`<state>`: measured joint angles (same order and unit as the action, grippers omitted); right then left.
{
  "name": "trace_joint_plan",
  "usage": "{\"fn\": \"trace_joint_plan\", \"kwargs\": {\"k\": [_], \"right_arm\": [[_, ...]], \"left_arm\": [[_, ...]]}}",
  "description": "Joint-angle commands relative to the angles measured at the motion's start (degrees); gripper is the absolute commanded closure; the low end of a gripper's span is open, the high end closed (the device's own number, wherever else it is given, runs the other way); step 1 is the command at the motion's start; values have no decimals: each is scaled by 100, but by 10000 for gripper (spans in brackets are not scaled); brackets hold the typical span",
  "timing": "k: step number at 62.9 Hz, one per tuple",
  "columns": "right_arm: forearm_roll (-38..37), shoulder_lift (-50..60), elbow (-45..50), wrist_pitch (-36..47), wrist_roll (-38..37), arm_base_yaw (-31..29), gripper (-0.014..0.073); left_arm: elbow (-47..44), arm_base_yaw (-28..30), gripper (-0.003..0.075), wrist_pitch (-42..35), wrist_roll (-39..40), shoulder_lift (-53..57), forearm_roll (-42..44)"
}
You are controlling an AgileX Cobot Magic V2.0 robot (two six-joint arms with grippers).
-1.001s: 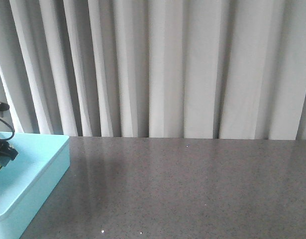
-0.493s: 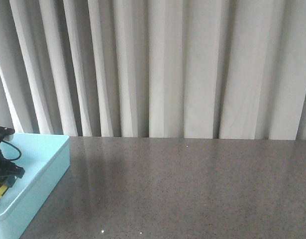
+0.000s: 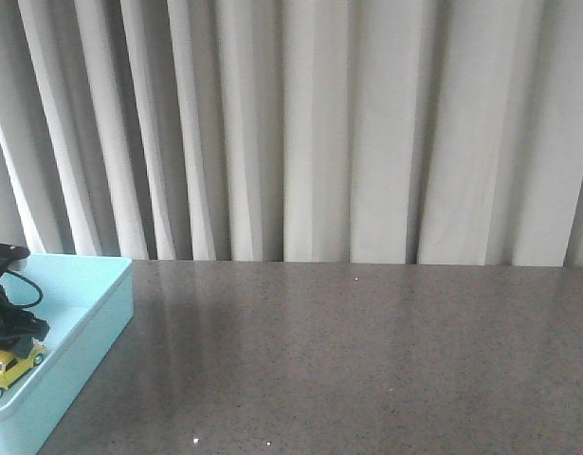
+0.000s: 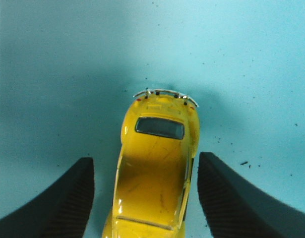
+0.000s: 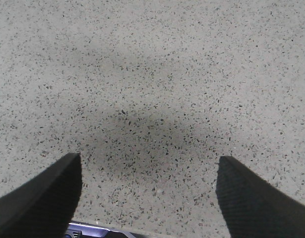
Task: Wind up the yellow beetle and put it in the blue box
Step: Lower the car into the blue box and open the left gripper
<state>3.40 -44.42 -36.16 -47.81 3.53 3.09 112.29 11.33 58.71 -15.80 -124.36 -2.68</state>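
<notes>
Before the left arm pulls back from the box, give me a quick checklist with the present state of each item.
1. Yellow beetle inside the blue box: ok, it lies on the box floor.
2. Left gripper released: ok, both fingers stand apart from the car with gaps showing.
3. Beetle upright on its wheels: ok in the front view.
4. Beetle wound up: cannot tell.
5. Right gripper free: ok, open over bare table.
6. Car at rest, not rolling: cannot tell.
</notes>
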Motion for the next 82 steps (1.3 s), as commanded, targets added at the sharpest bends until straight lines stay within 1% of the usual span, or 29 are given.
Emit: {"fn": "trace_joint_plan", "kwargs": {"k": [1, 13, 36, 45, 58, 66, 74, 79, 82], "right_arm": [[0, 25, -135, 206, 3, 7, 49], [2, 25, -135, 177, 3, 7, 49], [2, 25, -135, 177, 3, 7, 49], [2, 25, -135, 177, 3, 7, 49], [2, 25, -135, 177, 3, 7, 49], [2, 25, -135, 171, 3, 7, 49], [2, 25, -135, 171, 3, 7, 49], [2, 25, -135, 171, 3, 7, 49], [2, 25, -135, 171, 3, 7, 49]], "left_arm": [[174, 5, 269, -203, 70, 375, -63], [174, 5, 269, -60, 70, 375, -63], [174, 5, 269, -61, 76, 375, -63], [187, 0, 269, -97, 362, 381, -79], [193, -67, 269, 228, 874, 573, -141], [157, -291, 269, 323, 728, 948, -225], [-260, -625, 269, 205, 513, 1590, -180], [-834, -861, 269, -37, 503, 2095, -175], [-1230, -1028, 269, -343, 503, 2411, -154]]}}
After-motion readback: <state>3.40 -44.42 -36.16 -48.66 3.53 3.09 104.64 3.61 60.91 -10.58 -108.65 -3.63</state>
